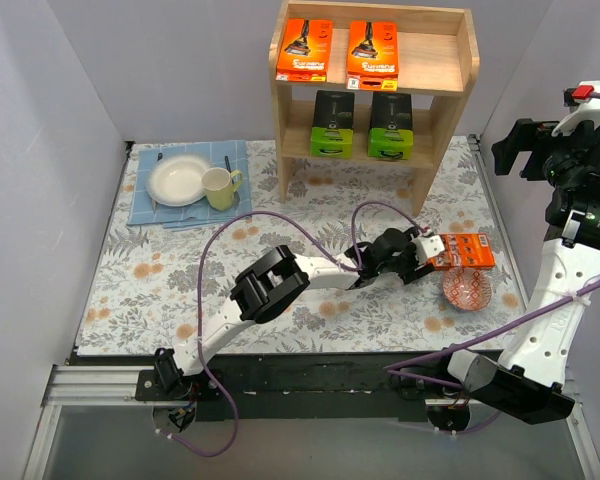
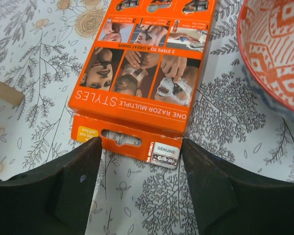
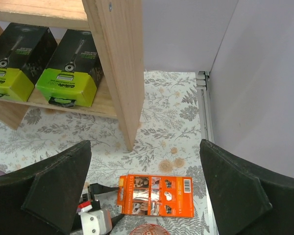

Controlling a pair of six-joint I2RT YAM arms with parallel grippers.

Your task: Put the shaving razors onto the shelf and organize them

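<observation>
Razors, four of five shelved. Two orange packs (image 1: pixel 302 50) sit side by side on the left of the top tier of the shelf (image 1: pixel 466 62). Two green packs (image 1: pixel 333 125) sit likewise on the lower tier, so each colour has its own level. The right part of the top tier is bare, which would suit a third orange pack.

The fifth pack (image 1: pixel 466 250), orange, lies flat and back-face up on the table (image 1: pixel 180 270). It is near and to the right of the shelf, just beside a bowl (image 1: pixel 467 290).

The left gripper (image 1: pixel 420 255) is low over the table at the pack's left end. In the left wrist view its jaws stand apart, one on each side of the hang-tab end and not pressing it, so nothing is held. Judged step: closing across that end, the part of the pack that faces the arm. The bowl sits close on the near side and leaves little room there.

The right gripper (image 1: pixel 520 150) hangs high at the right edge with its jaws wide and empty. This seems to leave the left arm a free path to the shelf.
</observation>
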